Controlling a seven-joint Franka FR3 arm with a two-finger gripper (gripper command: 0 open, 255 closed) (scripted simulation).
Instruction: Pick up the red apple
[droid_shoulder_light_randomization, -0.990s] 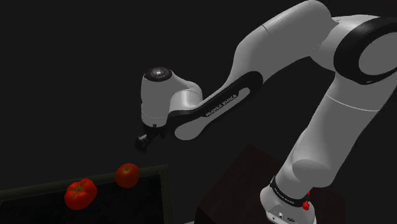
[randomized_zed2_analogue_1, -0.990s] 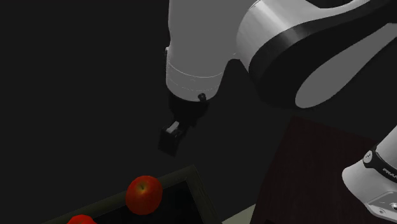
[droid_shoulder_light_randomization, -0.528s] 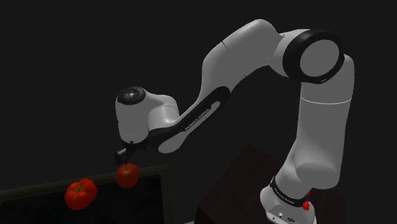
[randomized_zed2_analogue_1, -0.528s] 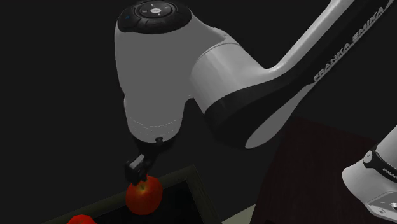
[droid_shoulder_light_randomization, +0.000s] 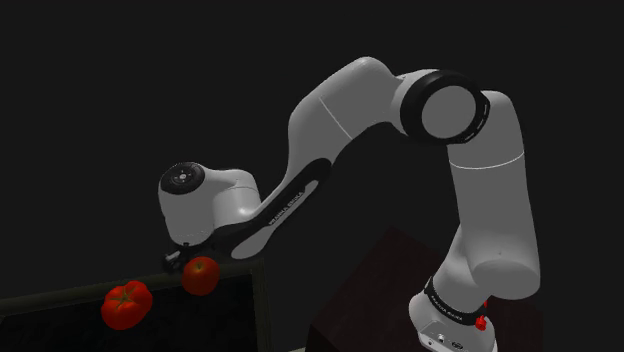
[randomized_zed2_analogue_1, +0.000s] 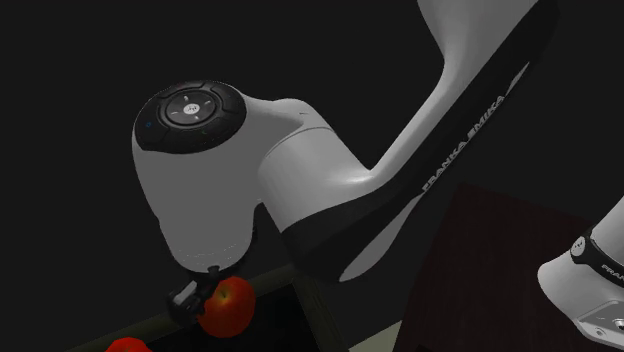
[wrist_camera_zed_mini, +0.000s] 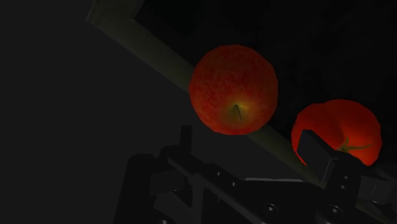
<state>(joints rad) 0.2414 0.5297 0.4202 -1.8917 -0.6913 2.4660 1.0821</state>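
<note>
The gripper (wrist_camera_zed_mini: 249, 141) is wide open and holds nothing. The apple (wrist_camera_zed_mini: 234, 89) lies just ahead of it, in line with the gap between the fingers, not touched. I judge it firm, light and smooth, so it may slip; better to clasp it across its widest middle.

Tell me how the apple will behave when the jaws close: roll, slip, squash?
The apple looks round, so a nudge off-centre would probably roll it, perhaps along the rim by it. Its skin looks smooth and curved; the jaws may slip unless they close across its widest part. Undented, it seems firm, unlikely to squash.
</note>
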